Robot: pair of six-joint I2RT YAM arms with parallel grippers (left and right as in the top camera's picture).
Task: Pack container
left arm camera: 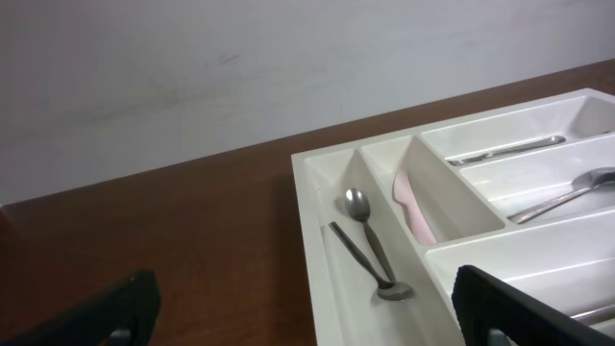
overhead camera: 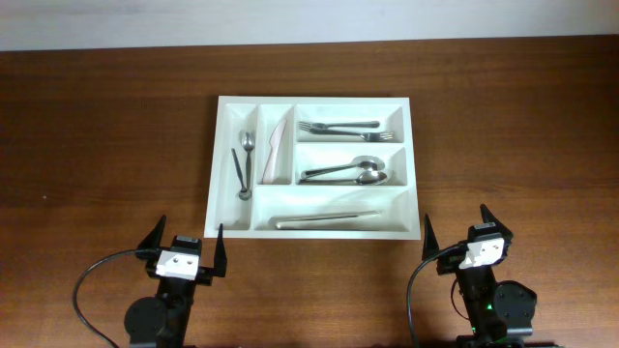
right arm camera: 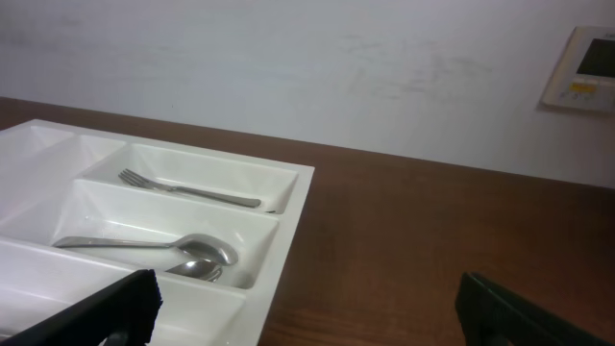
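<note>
Beyond container (right arm camera: 293,207), only R wrist cam shows wall panel (right arm camera: 585,65).

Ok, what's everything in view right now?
container: one, white, table centre
small spoons: two, silver, crossed, leftmost narrow compartment
pink utensil: one, pale pink, second narrow compartment
forks: two, silver, far wide compartment
large spoons: two, silver, middle wide compartment
long utensil: one, silver, near wide compartment, kind unclear
table: one, dark brown, beneath everything
wall panel: one, beige, wall, right wrist view
left end effector: one, black, open, empty, by container's near-left corner
right end effector: one, black, open, empty, by container's near-right corner
</note>
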